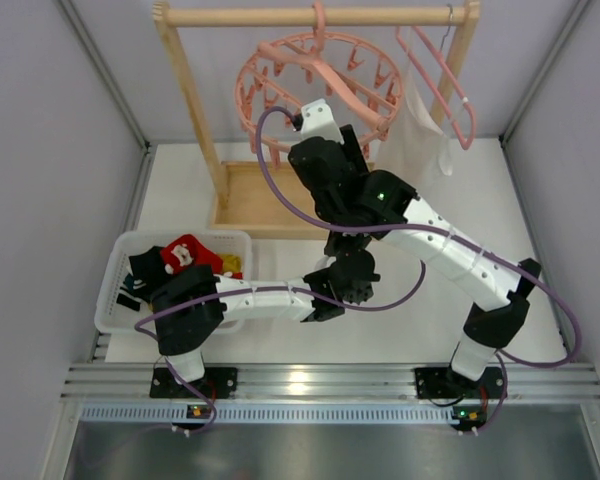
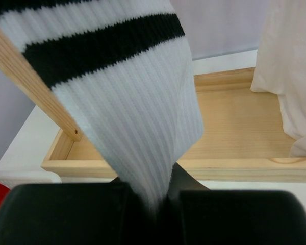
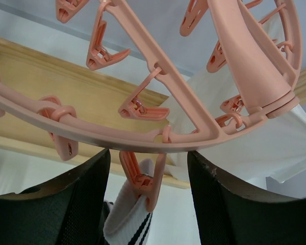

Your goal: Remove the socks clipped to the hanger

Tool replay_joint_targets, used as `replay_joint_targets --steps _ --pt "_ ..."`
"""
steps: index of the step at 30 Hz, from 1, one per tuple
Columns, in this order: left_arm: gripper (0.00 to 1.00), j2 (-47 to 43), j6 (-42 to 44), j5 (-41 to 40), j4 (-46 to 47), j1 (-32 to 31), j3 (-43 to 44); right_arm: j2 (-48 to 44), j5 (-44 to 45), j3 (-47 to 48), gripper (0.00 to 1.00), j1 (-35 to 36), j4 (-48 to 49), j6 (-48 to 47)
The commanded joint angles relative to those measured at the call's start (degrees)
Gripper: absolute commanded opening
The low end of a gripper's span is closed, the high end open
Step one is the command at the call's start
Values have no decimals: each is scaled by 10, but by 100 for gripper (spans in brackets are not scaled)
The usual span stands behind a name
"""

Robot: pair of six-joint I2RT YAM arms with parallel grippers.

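White tabletop (image 1: 380, 335) and grey partition walls are noted around a wooden rack (image 1: 192, 100). From the rack's top bar the hanger (image 1: 325, 72) is hung, its salmon ring sitting just above the right gripper (image 3: 148, 166). That gripper's fingers (image 3: 66, 199) are seen spread, one on each side of a single clip (image 3: 143, 178) under the ring's rim. Neither finger is seen touching the clip. Between those fingers, in the clip's bite, the cuff of a striped sock (image 3: 126, 224) is held, white with black bands.

Below, the same sock's lower end is pinched between the pressed-together fingers of the left gripper (image 2: 155, 199). The fabric is drawn up and away to the upper left of those fingers. Beyond the left fingers the rack's wooden base tray is seen, with a white cloth bag (image 2: 290, 76) hanging to their right.

Beside the ring a plain pink hanger (image 1: 433, 95) is hung on the same bar. Left of the left arm, a white basket (image 1: 113, 275) is noted holding a red sock (image 1: 183, 253) and darker ones.
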Motion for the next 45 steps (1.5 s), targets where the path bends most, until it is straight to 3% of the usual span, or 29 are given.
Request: replay_joint_targets --steps 1,13,18,21,25,35,38,39,40,45 --pt "0 -10 0 1 14 -5 24 7 13 0 59 -5 36 4" --pt "0 -7 0 4 14 -12 29 -10 63 -49 56 -11 86 -20" --pt "0 -3 2 4 14 -13 35 -3 74 -48 49 -11 92 -24" --pt "0 0 2 4 14 -14 34 -6 79 -47 38 -11 98 -24" --pt "0 3 0 6 13 -14 29 -10 80 -47 14 -11 106 -37" --pt "0 -36 -65 18 11 -14 -78 -20 55 -50 11 -10 116 -38" --pt "0 -69 -87 7 10 -16 -126 -26 43 -52 18 -11 116 -35" --pt "0 -81 -94 7 9 -19 -138 -28 30 -56 25 -11 117 -33" --pt "0 -105 -95 7 9 -21 -161 -32 24 -58 46 -11 117 -34" --pt "0 -175 -67 -19 0 -50 -213 -53 -57 -65 75 -11 91 34"
